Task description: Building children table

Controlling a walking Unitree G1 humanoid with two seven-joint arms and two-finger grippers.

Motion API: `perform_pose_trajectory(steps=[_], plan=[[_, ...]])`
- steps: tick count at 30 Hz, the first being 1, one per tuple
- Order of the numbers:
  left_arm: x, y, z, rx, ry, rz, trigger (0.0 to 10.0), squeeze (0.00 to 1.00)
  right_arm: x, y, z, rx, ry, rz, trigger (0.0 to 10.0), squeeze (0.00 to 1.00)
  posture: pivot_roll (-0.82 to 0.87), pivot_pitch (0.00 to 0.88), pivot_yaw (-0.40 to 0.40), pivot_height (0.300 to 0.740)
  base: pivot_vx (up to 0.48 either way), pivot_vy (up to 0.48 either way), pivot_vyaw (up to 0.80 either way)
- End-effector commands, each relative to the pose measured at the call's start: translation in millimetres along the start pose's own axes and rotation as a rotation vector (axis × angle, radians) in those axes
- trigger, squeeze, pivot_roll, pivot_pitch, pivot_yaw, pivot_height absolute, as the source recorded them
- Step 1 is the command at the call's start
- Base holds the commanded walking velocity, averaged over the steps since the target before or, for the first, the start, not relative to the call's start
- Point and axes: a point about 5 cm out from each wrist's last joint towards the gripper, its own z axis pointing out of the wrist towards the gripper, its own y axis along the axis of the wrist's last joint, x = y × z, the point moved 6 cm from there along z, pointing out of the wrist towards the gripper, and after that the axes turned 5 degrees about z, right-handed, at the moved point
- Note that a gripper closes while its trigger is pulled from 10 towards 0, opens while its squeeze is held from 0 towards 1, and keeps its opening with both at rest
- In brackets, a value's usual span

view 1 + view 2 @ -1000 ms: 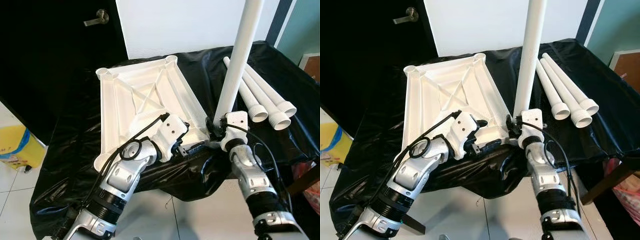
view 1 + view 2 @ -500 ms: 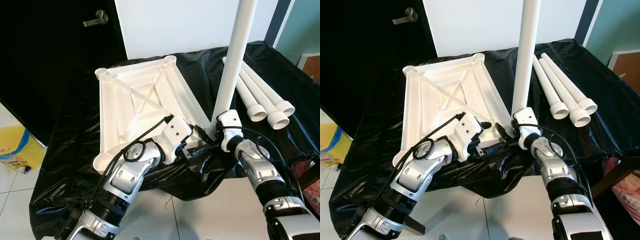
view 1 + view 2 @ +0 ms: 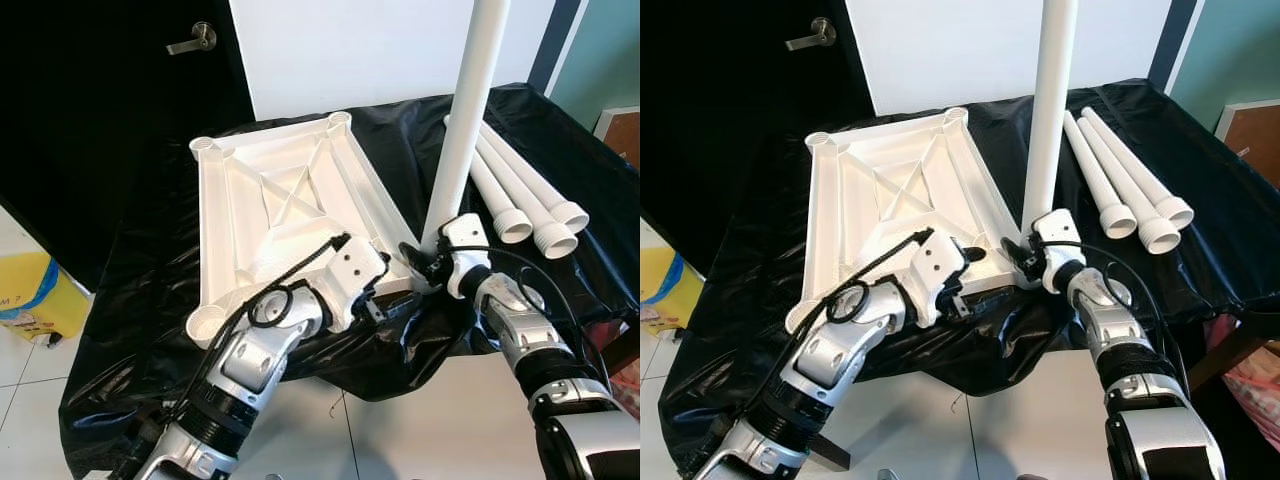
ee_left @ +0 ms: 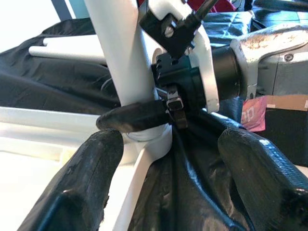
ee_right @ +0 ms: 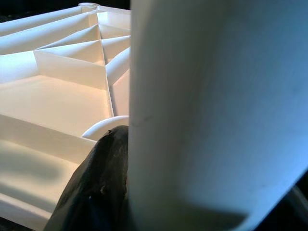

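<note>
Clearly readable writing: none on the table parts; the yellow bin (image 3: 30,295) on the floor at the left carries dark marks too small to read.
Tabletop (image 3: 285,205): white, lies upside down on the black sheet (image 3: 150,250), with its ribs and round corner sockets facing up.
Upright leg (image 3: 462,125): a white tube, stands nearly vertical with its lower end at the near right corner socket of the tabletop; its top leaves the picture.
Right gripper (image 3: 418,258): its fingers are clamped on the foot of the upright leg, just above the socket. In the right wrist view one black finger (image 5: 94,187) presses against the white tube.
Left gripper (image 3: 385,303): sits at the near edge of the tabletop, just left of the same corner. In the left wrist view its two fingers (image 4: 84,187) stand wide apart and hold nothing; the socket, the foot of the leg and the right gripper lie between and beyond them.
Spare legs (image 3: 525,200): three white tubes, lie side by side on the sheet to the right of the upright leg, with their wider ends toward the robot.
Background: a dark door (image 3: 110,110) with a metal handle (image 3: 195,38) at the left, a white wall (image 3: 350,50) behind the table.
</note>
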Motion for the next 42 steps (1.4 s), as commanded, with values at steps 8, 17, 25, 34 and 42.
perform_pose_trajectory(steps=[8,17,25,34,42], plan=[[8.0,-5,-3.5,0.027,0.014,0.001,10.0,0.00,6.9,-28,-7.1,0.069,-0.104,0.023,10.0,0.00,-0.15,0.000,0.053,0.740,0.000,0.000,0.00],[9.6,-6,-4.1,0.029,0.017,0.007,10.0,0.00,-2.7,-31,-8.8,0.075,-0.300,0.080,10.0,0.00,-0.16,0.000,0.057,0.740,0.000,0.000,0.00],[8.3,-6,-4.0,0.028,0.013,0.007,10.0,0.00,-12.2,-38,-21.3,0.094,-0.580,0.128,10.0,0.00,-0.16,0.000,0.050,0.740,0.000,0.000,0.00],[7.3,-5,-2.1,0.022,0.010,0.007,10.0,0.00,3.2,-37,-30.2,0.053,-0.818,0.243,10.0,0.00,-0.16,0.000,0.044,0.740,0.000,0.000,0.00],[7.7,-4,-1.8,0.020,0.012,0.008,10.0,0.00,2.8,-28,-29.6,0.032,-0.800,0.223,10.0,1.00,-0.16,0.000,0.042,0.740,0.000,0.000,0.00]])
